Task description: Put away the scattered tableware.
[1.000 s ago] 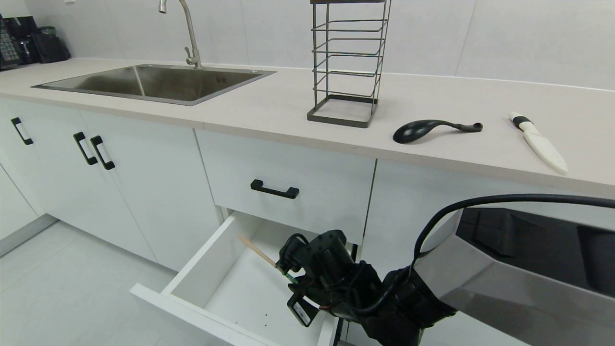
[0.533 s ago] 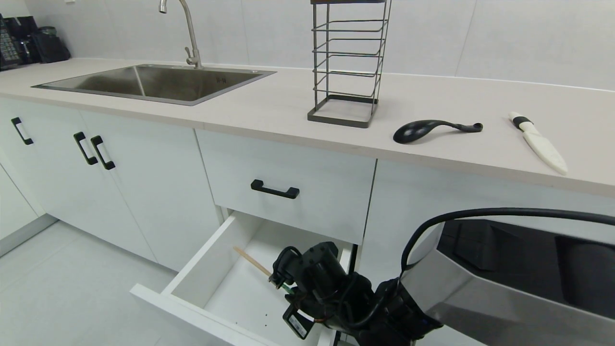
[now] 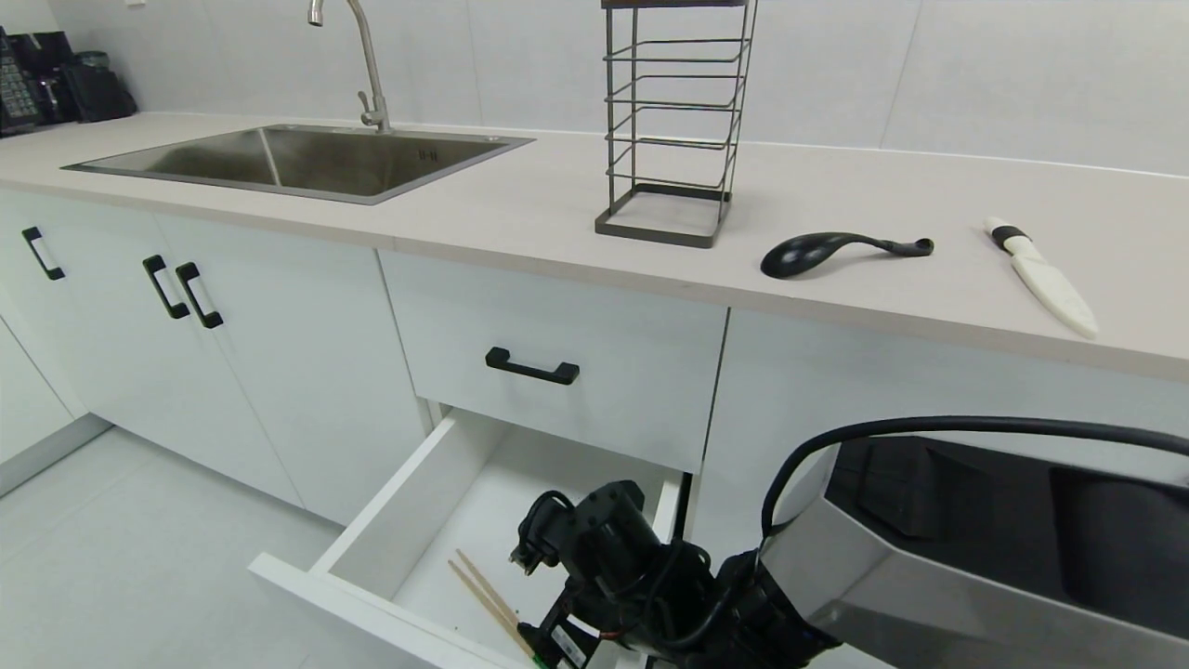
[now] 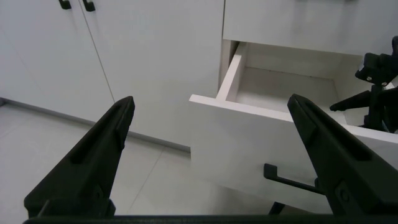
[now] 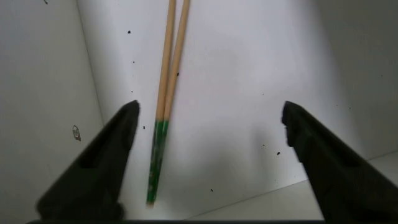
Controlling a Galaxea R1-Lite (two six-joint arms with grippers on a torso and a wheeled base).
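Note:
A pair of wooden chopsticks [image 5: 166, 87] with green tips lies flat on the floor of the open white drawer [image 3: 372, 548], near its front left corner [image 3: 485, 593]. My right gripper [image 5: 208, 168] hangs open just above the drawer floor; the chopsticks lie free close to one finger. In the head view it sits low inside the drawer [image 3: 555, 643]. A black spoon [image 3: 817, 251] and a white knife [image 3: 1040, 276] rest on the counter at the right. My left gripper [image 4: 211, 155] is open and holds nothing, out in front of the drawer [image 4: 249, 143].
A tall wire rack [image 3: 673, 121] stands mid-counter, with a sink [image 3: 297, 158] and tap to its left. A shut drawer with a black handle [image 3: 531, 367] sits directly above the open one. Cabinet doors lie to the left, above bare floor.
My right gripper sank deeper into the drawer and let go of the chopsticks. They were held slanting upward before and now lie flat on the drawer floor.

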